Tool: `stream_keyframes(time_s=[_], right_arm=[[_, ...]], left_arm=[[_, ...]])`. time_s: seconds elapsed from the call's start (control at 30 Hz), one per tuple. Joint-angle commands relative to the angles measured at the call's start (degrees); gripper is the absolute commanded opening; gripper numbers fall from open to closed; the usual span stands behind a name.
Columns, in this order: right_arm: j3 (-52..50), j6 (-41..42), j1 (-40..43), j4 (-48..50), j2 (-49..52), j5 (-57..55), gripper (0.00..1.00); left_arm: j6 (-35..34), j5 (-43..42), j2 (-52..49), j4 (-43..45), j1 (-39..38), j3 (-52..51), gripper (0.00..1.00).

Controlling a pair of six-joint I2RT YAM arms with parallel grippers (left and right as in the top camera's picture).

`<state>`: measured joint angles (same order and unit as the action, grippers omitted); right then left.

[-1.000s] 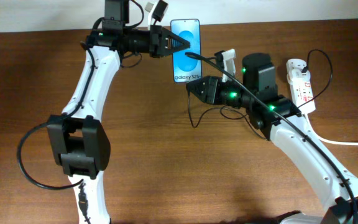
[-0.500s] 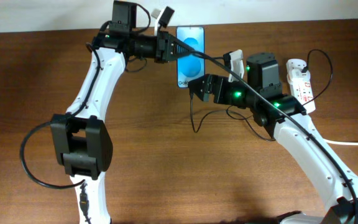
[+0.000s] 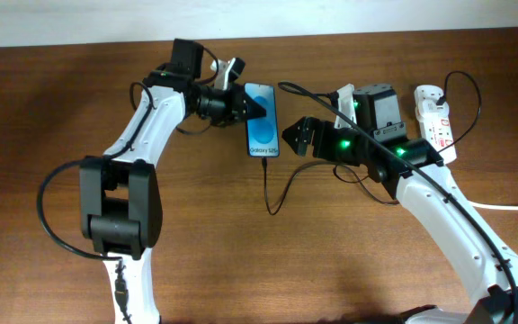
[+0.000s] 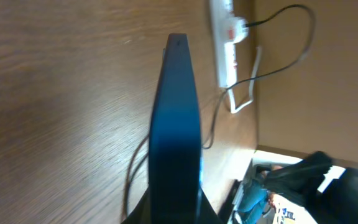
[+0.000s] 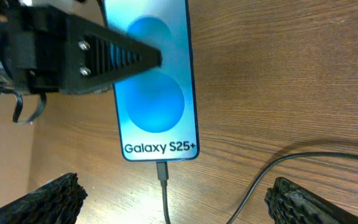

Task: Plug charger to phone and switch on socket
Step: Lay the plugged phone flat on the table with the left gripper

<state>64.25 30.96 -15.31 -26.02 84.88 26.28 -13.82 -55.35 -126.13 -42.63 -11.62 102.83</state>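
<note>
At phone (image 5: 159,115) base, charger (image 5: 161,170) (plug touching).

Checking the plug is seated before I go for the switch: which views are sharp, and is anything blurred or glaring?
Right wrist: sharp; the phone screen bright but legible, the charger tip crisp at its lower edge. Left wrist: the phone's edge, close up, is out of focus, the socket behind slightly soft. Overhead: even light, no glare, plug too small to judge.
</note>
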Motion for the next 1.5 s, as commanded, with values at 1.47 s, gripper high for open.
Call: stream_keyframes(time_s=[1.47], right_arm=[[0.9, -2.1, 0.0, -3.1, -0.5, -1.5, 0.99]], left_arm=[[4.5, 17.7, -7.3, -3.5, -0.4, -1.5, 0.19]])
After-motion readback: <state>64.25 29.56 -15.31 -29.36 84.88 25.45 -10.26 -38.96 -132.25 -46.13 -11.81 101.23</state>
